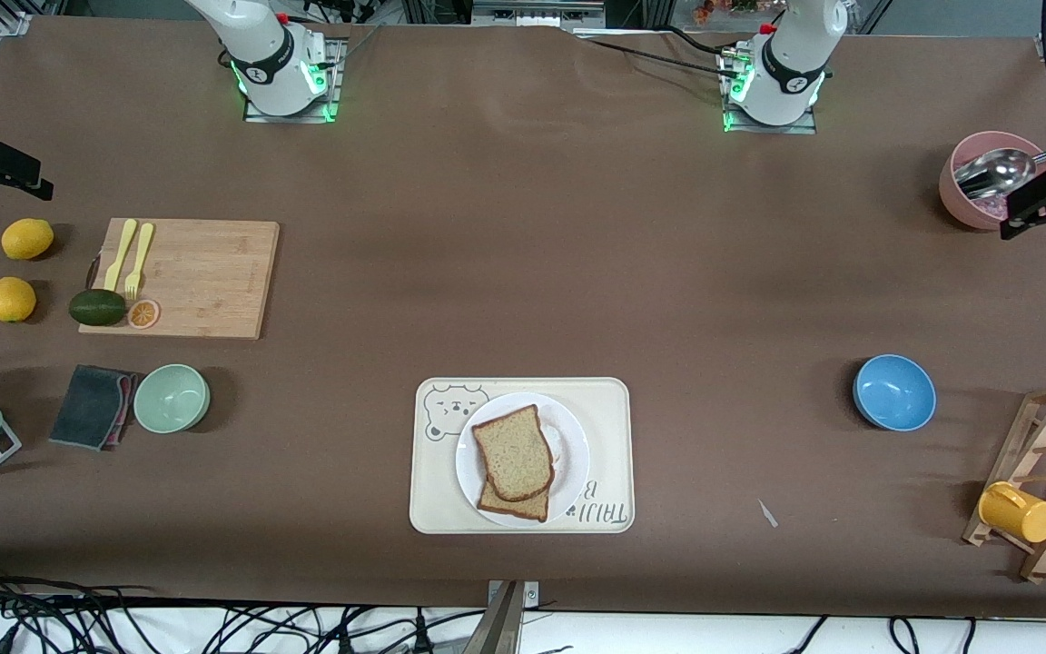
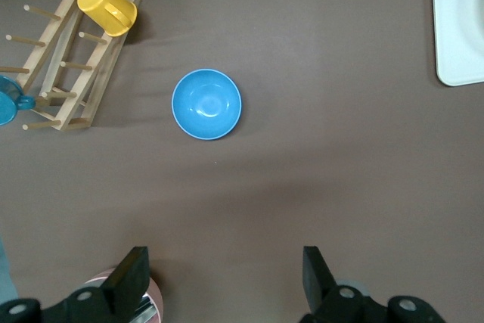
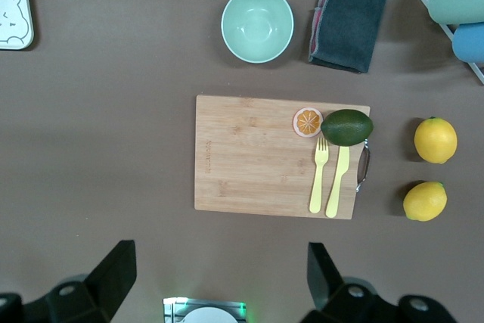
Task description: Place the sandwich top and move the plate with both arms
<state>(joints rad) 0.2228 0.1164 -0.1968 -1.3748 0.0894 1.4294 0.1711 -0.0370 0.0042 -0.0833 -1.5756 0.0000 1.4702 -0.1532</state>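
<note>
The left gripper (image 2: 224, 281) is seen held high over bare table, fingers spread wide with nothing between them; the blue bowl (image 2: 206, 104) lies on the table ahead of it, with the wooden rack (image 2: 66, 54) and yellow cup (image 2: 107, 6) farther out and a corner of the bear-printed tray (image 2: 460, 28) off to one side. The right gripper (image 3: 221, 277) is likewise held high and wide open, empty, over the table near its own base; the cutting board (image 3: 276, 155) is spread out just ahead of its fingertips, carrying the yellow fork (image 3: 320, 175), yellow knife (image 3: 337, 181), avocado (image 3: 347, 127) and orange slice (image 3: 308, 122). The mint bowl (image 3: 257, 24) and grey cloth (image 3: 348, 25) are seen past the board. The sandwich top (image 1: 512, 451) is laid on a darker slice (image 1: 516, 502) on the plate (image 1: 574, 445), which is set on the tray, well apart from both grippers.
</note>
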